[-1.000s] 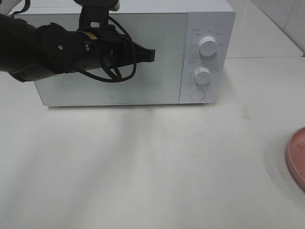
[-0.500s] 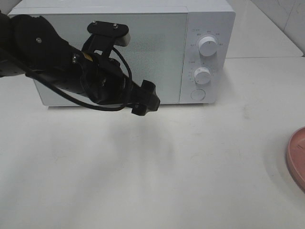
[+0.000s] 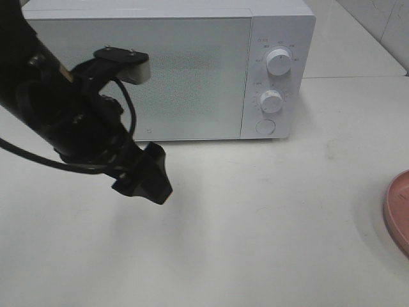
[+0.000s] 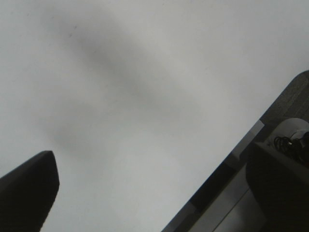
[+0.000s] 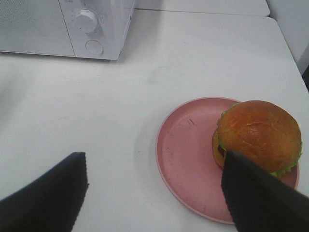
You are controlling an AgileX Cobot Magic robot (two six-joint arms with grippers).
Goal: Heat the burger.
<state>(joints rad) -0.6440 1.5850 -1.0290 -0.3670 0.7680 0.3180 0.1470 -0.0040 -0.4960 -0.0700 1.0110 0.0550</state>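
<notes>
From high up we look steeply down on the tabletop (image 3: 268,224). Our left wrist view faces bare tabletop close up; our right wrist view shares the microwave (image 5: 63,29) and pink plate (image 5: 186,159).

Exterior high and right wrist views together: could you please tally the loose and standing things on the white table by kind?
White microwave oven with two round dials: 1
Round pink plate: 1
Burger with a golden-brown bun and green lettuce, sitting on the plate: 1
Total: 3
</notes>
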